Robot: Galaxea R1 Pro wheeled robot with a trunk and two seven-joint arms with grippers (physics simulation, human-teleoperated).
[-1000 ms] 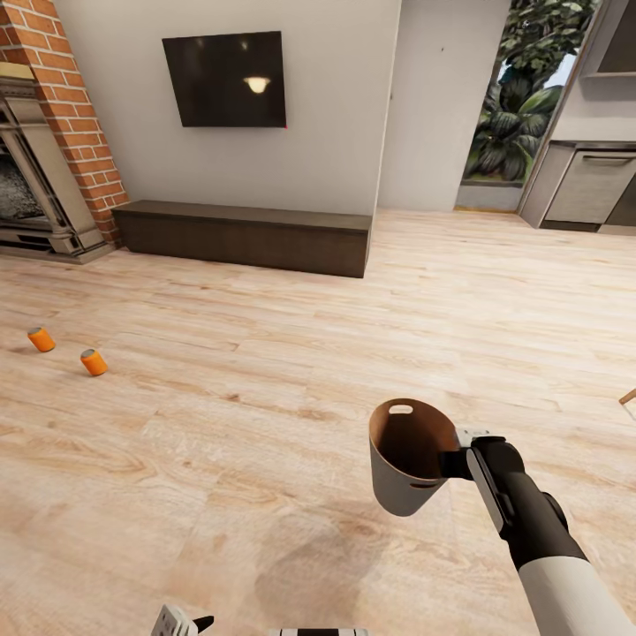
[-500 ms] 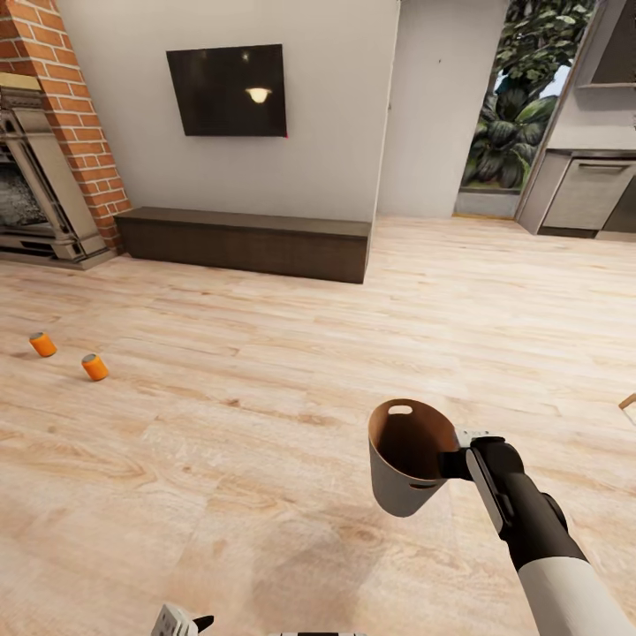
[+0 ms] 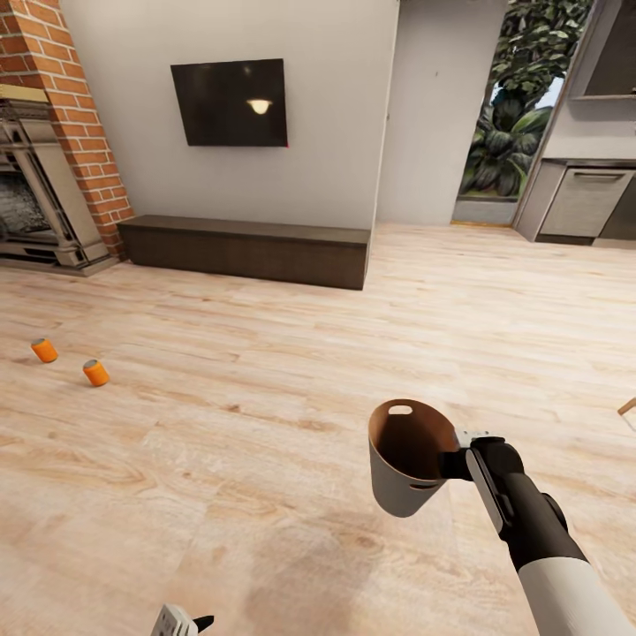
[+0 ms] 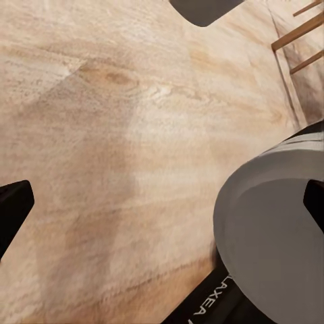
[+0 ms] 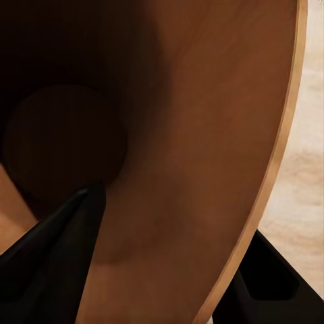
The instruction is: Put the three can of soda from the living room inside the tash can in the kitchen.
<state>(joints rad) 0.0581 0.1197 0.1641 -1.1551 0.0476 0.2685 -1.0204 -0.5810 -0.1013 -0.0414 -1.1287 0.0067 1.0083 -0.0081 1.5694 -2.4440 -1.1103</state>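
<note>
The tash can (image 3: 402,481), grey outside and brown inside, hangs tilted above the wood floor, held by its rim. My right gripper (image 3: 452,461) is shut on that rim; the right wrist view shows one finger (image 5: 64,250) inside the brown wall (image 5: 202,135) and the other outside it. Two orange cans of soda (image 3: 44,351) (image 3: 96,373) lie on the floor at the far left, close to the brick fireplace (image 3: 53,132). Low at the frame's bottom edge, my left gripper (image 3: 184,622) stands open over bare floor, its fingertips (image 4: 13,209) wide apart.
A long dark low bench (image 3: 247,247) runs under the wall TV (image 3: 231,102). Kitchen cabinets (image 3: 583,199) and a glass door with plants (image 3: 508,124) are at the back right. A wooden furniture leg (image 3: 627,406) pokes in at the right edge.
The whole view has shifted: TV, bench and cans sit lower in the picture now, so the camera moved. The right arm and the tash can keep their place in the view.
</note>
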